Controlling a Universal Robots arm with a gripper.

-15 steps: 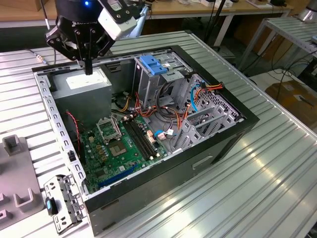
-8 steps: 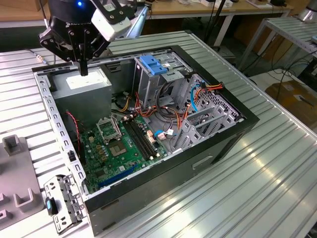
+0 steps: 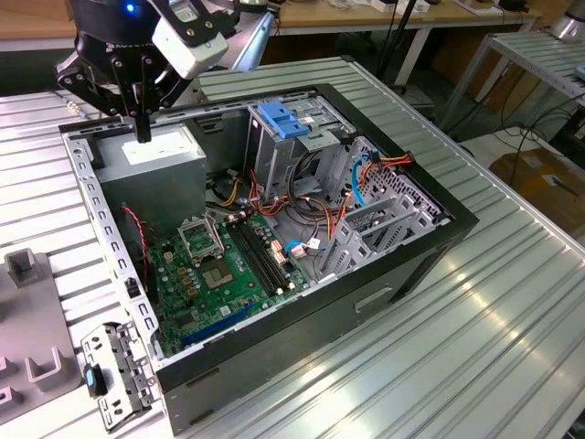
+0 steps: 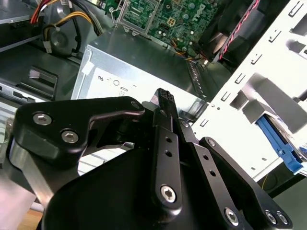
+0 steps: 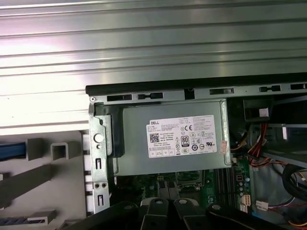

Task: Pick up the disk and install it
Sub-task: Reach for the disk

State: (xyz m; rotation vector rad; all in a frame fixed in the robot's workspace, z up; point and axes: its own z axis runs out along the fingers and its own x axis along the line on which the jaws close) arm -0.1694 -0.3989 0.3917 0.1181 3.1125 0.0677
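Observation:
My gripper (image 3: 143,131) hangs over the back corner of the open computer case (image 3: 450,219), just above the grey power supply (image 3: 151,155). Its black fingers (image 4: 163,103) are pressed together and hold nothing. Of the disk I see only a bright blue plastic edge (image 5: 9,151), lying in a grey holder (image 5: 43,172) outside the case, beside the corner where the power supply sits. The same blue piece (image 4: 277,140) shows in the second wrist view beyond the case's pale slotted side rail (image 4: 249,91). The gripper is apart from it, on the case side of that rail.
Inside the case lie a green motherboard (image 3: 228,274), loose orange and blue cables (image 3: 361,178), and a tall metal cage topped by a wide blue latch (image 3: 281,119). A metal bracket with a small blue tab (image 3: 110,375) rests by the case's near corner. Ribbed metal table (image 3: 439,366) surrounds everything.

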